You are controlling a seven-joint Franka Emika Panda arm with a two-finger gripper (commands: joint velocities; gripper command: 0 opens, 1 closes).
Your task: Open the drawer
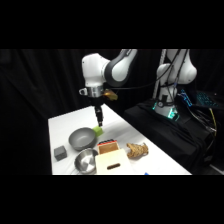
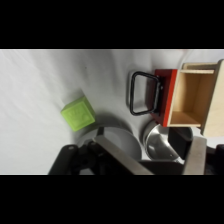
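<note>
Gripper (image 1: 100, 121) of mine hangs above the far half of the white table (image 1: 65, 120), over the far rim of the grey bowl (image 1: 81, 138) and beside a small green block (image 1: 98, 130); it holds nothing, and in the wrist view my two fingers (image 2: 196, 157) stand spread with a clear gap between them. The drawer (image 1: 108, 156) sits nearer the front edge, right of a shiny metal bowl (image 1: 85, 162) and left of a brown lumpy object (image 1: 137, 150), with a small dark grey cube (image 1: 60, 152) further left. From the wrist its red-orange front and dark bar handle (image 2: 144, 93) show plainly, the handle standing off the face in a loop, the tan box behind it. I judge the unit light and rigid, wood or board, so a hard tug may drag the whole box across the smooth table rather than slide the drawer out. That handle is the place to grip: fingers either side of the bar, then a slow, straight pull.
</note>
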